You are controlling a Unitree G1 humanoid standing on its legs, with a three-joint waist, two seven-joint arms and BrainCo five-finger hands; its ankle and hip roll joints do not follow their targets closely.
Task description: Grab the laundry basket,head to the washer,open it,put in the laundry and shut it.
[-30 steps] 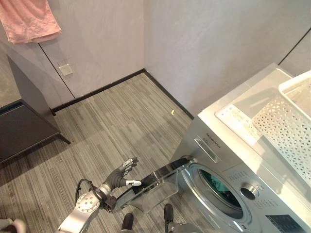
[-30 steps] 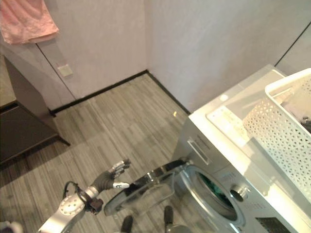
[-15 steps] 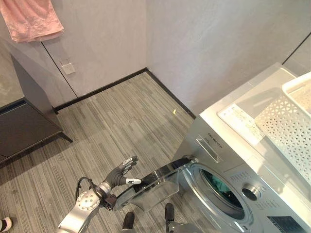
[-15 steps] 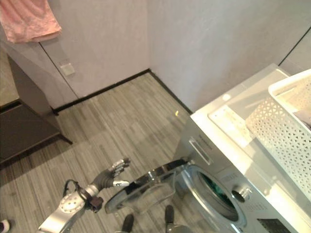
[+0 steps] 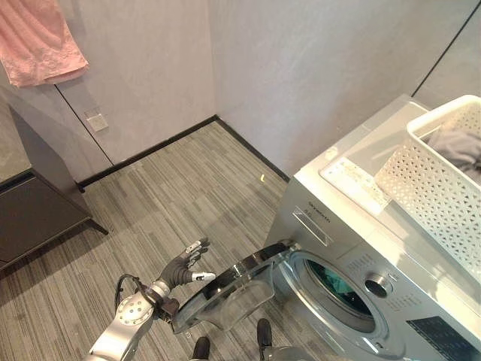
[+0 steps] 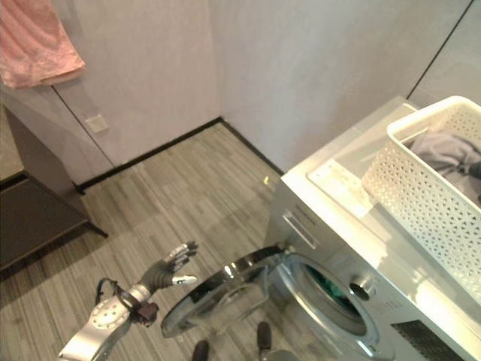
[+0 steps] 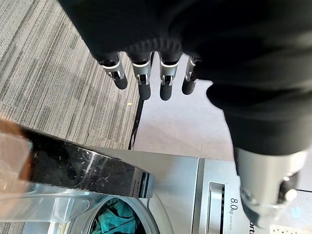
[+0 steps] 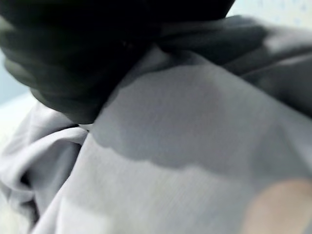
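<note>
The silver washer [image 5: 353, 241] stands at the right with its round door [image 5: 225, 295] swung wide open toward me. Teal cloth [image 5: 334, 280] lies in the drum, and the left wrist view shows that teal cloth [image 7: 114, 217] too. My left hand [image 5: 183, 265] hovers just left of the door's outer rim, its fingers [image 7: 141, 78] straight and holding nothing. On top of the washer sits the white laundry basket [image 5: 432, 177] with grey laundry [image 5: 458, 143] inside. My right hand [image 8: 73, 53] is pressed close against grey cloth [image 8: 161, 161].
A dark low cabinet [image 5: 37, 203] stands at the left wall under a hanging pink towel [image 5: 37, 41]. Grey walls meet in a corner behind the washer. Striped floor [image 5: 173, 180] stretches between the cabinet and the washer.
The camera has shifted, so more of the basket and its grey laundry now shows. My left hand stays by the open door's rim.
</note>
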